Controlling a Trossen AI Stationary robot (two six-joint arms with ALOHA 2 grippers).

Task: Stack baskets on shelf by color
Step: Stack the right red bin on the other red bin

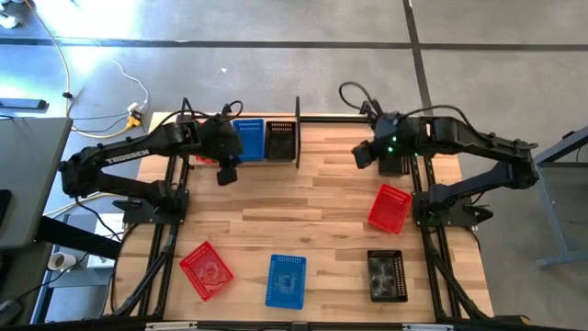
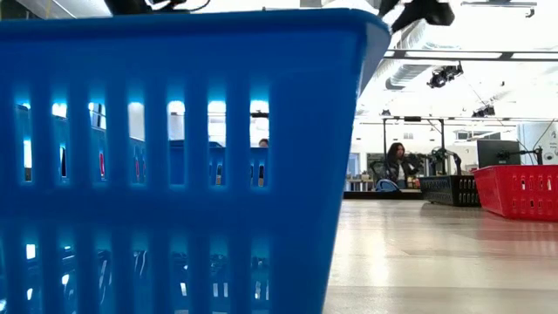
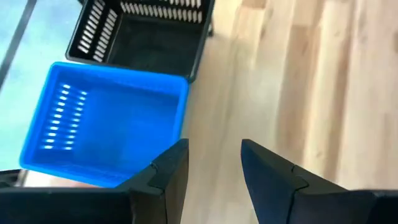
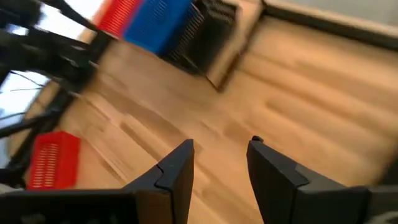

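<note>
From above I see my left gripper (image 1: pixel 226 172) just in front of the blue perforated plastic basket (image 1: pixel 249 139) and black mesh-walled basket (image 1: pixel 280 140) at the bench's (image 1: pixel 312 198) far edge. Its wrist camera shows fingers (image 3: pixel 171 171) spread, empty, both baskets hollow. My right gripper (image 1: pixel 361 156) hovers spread over bare wood.

We see a grey concrete floor (image 1: pixel 276 55) around the wooden tabletop (image 1: pixel 312 198), crossed by dark seam lines; a white cable (image 1: pixel 119 69) trails over it towards a yellow plug (image 1: pixel 135 117) near the table's corner; a grey desk edge (image 1: pixel 28 175) stands at one side; in the low view the hall behind is bright, with dark ceiling fixtures (image 2: pixel 445 74), a black frame (image 2: pixel 410 131), a monitor (image 2: pixel 497 153) and a seated person (image 2: pixel 397 164).
</note>
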